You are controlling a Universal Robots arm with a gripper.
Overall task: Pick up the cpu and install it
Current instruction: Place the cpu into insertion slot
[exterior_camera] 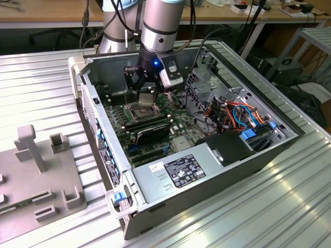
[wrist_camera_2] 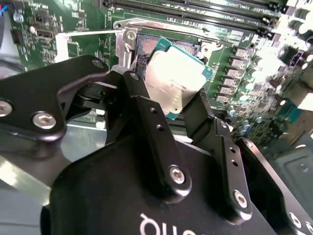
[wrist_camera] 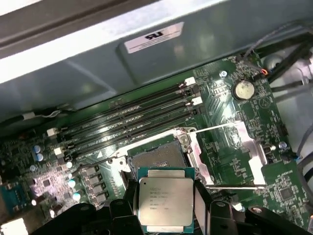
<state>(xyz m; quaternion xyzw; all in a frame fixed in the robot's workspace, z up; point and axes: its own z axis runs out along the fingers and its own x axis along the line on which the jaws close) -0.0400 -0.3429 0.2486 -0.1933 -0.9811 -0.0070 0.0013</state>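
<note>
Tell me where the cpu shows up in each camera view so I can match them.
Exterior view: the cpu hangs in the gripper, just above the socket.
Second wrist view: the cpu is held between the fingers, partly covering the socket.
First wrist view: the cpu sits between the fingers, next to the socket.
Shared landmark: the open socket.

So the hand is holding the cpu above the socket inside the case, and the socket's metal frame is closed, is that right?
Not quite: the frame is swung open and lies beside the bare socket, as the first wrist view shows. The rest is right: the hand holds the cpu above the socket inside the case.
</note>
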